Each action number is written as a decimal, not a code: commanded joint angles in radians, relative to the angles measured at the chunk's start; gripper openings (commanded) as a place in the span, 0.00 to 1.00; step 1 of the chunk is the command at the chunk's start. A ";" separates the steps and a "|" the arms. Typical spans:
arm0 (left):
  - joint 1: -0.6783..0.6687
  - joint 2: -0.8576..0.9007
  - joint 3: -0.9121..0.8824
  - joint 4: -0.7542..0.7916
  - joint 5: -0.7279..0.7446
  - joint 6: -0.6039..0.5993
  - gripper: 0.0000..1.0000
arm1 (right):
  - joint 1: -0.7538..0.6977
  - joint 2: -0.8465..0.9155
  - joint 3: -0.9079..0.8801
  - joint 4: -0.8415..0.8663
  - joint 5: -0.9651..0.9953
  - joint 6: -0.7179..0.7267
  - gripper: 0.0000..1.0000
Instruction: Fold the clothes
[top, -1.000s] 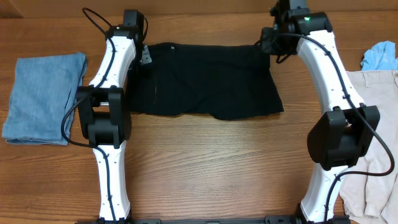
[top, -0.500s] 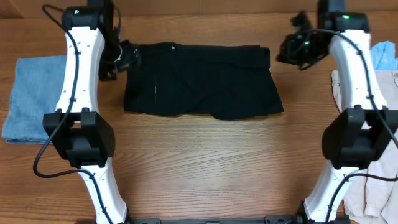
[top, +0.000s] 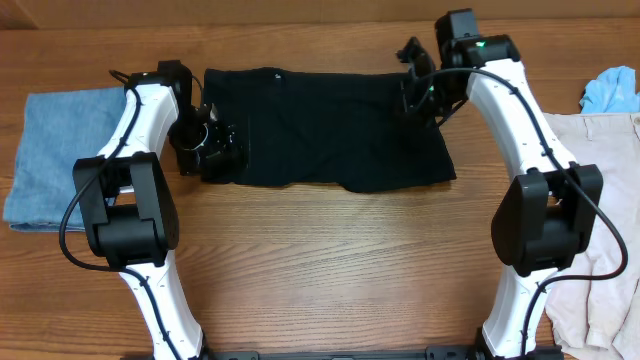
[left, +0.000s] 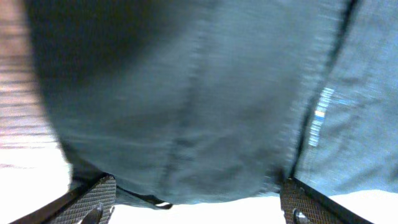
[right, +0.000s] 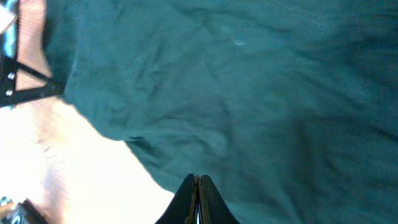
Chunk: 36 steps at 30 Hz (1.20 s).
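right, both arms are working at the black shorts (top: 330, 130) on the table (top: 330, 260).
nearest me, the beige garment (top: 615, 150) is lying bunched at the right edge, and the faded-blue piece (top: 60, 150) is lying folded at the left. the shorts are lying flat across the middle. the left gripper (top: 215, 155) is sitting at their near left corner, its fingers (left: 93, 199) spread wide with dark cloth filling the gap. farther back, the right gripper (top: 415, 85) is moving in the air above their right part, its fingers (right: 198, 199) pressed together; i'm unable to tell whether any cloth is caught. the light-blue piece (top: 612, 88) is lying beyond the beige one.
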 joint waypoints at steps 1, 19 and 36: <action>0.010 -0.006 0.032 -0.013 0.212 0.126 0.84 | 0.086 -0.034 -0.039 0.051 -0.050 -0.030 0.04; 0.011 -0.009 0.153 0.032 -0.272 -0.002 0.96 | 0.280 -0.010 -0.397 0.558 0.098 0.246 0.04; 0.010 -0.008 -0.192 0.353 -0.142 -0.061 0.56 | 0.280 -0.010 -0.397 0.590 0.098 0.265 0.04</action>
